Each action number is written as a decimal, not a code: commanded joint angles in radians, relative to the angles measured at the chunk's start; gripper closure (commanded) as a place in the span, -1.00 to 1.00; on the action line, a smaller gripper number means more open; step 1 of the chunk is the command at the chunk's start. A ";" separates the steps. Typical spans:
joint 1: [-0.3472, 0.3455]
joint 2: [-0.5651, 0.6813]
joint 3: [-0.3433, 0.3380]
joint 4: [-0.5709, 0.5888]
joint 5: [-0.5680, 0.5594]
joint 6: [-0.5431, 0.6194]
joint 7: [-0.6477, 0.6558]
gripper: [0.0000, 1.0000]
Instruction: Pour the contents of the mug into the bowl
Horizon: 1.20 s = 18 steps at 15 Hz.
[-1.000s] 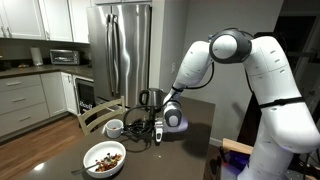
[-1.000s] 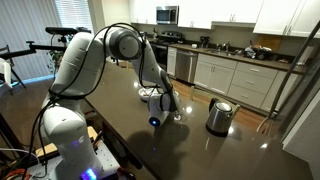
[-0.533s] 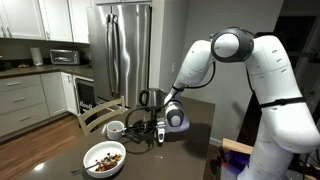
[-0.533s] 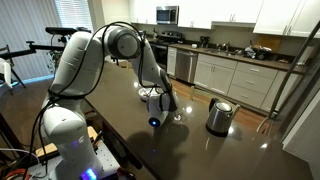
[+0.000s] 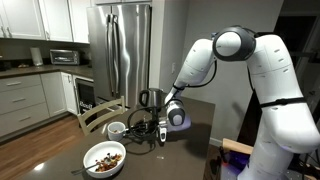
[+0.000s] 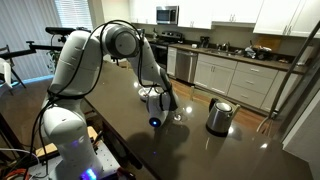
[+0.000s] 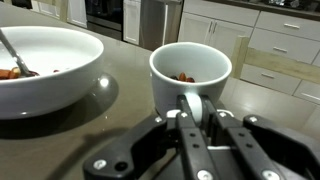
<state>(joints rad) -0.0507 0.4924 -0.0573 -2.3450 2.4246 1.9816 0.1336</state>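
Inspecting the wrist view, we find the mug (image 7: 190,66) upright on the desk (image 7: 112,125) beside the bowl (image 7: 62,82), handle facing the gripper (image 7: 197,120), presumably for lifting; whether the jaws grip it we cannot tell.

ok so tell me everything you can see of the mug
Small squat white mug, glossy like ceramic, standing upright on the dark table, beside the wider white bowl but apart from it. Brownish-red bits show inside. Its handle faces the gripper and sits between the fingers; whether they clamp it cannot be told.
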 commanded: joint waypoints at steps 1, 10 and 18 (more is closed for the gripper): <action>-0.003 -0.049 -0.004 -0.025 -0.044 0.047 0.040 0.83; 0.006 -0.100 -0.003 -0.026 -0.106 0.153 0.066 0.84; 0.007 -0.146 -0.002 -0.036 -0.180 0.226 0.108 0.84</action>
<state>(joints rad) -0.0484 0.4001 -0.0577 -2.3491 2.2893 2.1650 0.1966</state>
